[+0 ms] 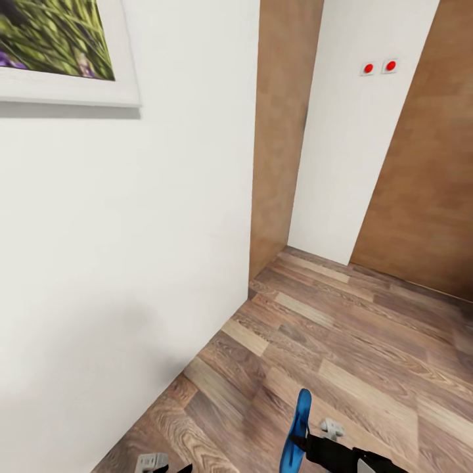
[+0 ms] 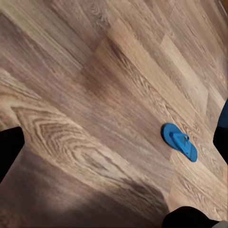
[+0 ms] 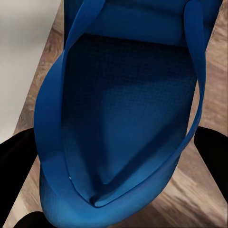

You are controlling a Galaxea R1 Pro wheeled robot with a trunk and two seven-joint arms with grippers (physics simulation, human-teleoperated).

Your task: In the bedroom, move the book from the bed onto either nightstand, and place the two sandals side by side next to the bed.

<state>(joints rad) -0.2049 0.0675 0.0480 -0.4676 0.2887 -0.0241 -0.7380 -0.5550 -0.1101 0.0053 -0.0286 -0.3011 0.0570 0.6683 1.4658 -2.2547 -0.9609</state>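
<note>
My right claw (image 1: 309,447) is clamped on 1 blue sandal (image 1: 295,430), held on edge above the wood-plank floor (image 1: 368,355) near a white wall (image 1: 131,263). A 2nd sandal (image 2: 179,141) lies flat on the floor. My left claw (image 1: 152,462) is open.

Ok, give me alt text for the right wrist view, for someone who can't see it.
A bright-blue sandal seen close up, held in the right gripper, its thin straps arching over the dark textured footbed. The gripper's dark fingers sit at either side. Behind it are strips of brown wood-plank floor and a patch of white wall.
</note>
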